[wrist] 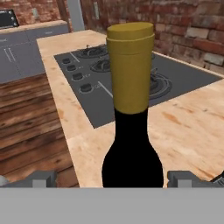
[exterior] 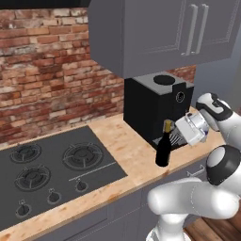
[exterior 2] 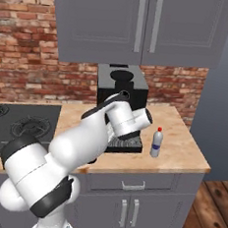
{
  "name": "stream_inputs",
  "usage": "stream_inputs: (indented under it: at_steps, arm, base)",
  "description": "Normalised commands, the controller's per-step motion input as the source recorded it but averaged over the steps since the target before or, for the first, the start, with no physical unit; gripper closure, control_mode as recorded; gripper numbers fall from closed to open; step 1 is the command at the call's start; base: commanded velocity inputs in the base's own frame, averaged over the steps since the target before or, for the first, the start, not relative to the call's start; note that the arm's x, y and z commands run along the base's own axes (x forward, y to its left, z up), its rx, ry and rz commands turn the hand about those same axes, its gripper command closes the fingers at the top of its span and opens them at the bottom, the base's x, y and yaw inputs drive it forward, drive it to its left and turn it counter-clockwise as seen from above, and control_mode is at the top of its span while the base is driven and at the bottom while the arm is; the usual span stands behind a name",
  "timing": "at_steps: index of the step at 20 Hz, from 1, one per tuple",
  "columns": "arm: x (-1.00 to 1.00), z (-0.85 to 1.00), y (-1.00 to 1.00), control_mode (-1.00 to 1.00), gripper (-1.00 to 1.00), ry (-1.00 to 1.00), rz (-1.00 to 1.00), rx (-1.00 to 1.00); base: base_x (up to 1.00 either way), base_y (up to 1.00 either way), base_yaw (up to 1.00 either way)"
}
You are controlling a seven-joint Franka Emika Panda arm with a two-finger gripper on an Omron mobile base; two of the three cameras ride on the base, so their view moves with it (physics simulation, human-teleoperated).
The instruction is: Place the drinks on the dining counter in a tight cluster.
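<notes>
A dark wine bottle point(exterior: 164, 149) with a tan neck stands upright on the wooden counter, just in front of the black coffee machine point(exterior: 153, 106). My gripper point(exterior: 173, 136) is open beside its neck. In the hand view the wine bottle point(wrist: 131, 157) stands between my two fingertips point(wrist: 41, 178), which are spread wide and clear of the glass. A small clear bottle with a red cap point(exterior 2: 156, 142) stands upright on the same counter, right of the coffee machine. The dining counter is out of view.
The black stove point(exterior: 52, 169) is set into the wooden counter point(exterior: 127, 146) left of the wine bottle. Grey wall cabinets point(exterior: 155, 33) hang low over the coffee machine. A brick wall point(exterior: 42, 70) backs the counter, and the counter's right end point(exterior 2: 200, 166) drops to wooden floor.
</notes>
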Motion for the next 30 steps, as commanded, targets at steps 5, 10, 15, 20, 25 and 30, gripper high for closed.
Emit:
stream_inputs:
  at_steps: [5,10,15,20,25,30]
  arm:
    - [0.01,-0.07,0.01,-1.00,-1.00,0.00,-0.01,0.00]
    - [0.00,-0.02,0.10,-1.00,-1.00,0.00,0.00,0.00]
    - [0.04,-0.14,0.17,-1.00,-1.00,0.00,0.00,0.00]
    - [0.00,-0.03,0.16,-1.00,-1.00,0.00,0.00,0.00]
    - [0.02,0.00,0.08,-1.00,-1.00,0.00,0.00,0.00]
    - [0.00,0.00,0.05,-1.00,-1.00,0.00,0.00,0.00]
  base:
    - [0.00,0.00,0.00]
    - [0.00,0.00,0.00]
    - [0.00,0.00,0.00]
    - [0.00,0.00,0.00]
    - [0.00,0.00,0.00]
    - [0.00,0.00,0.00]
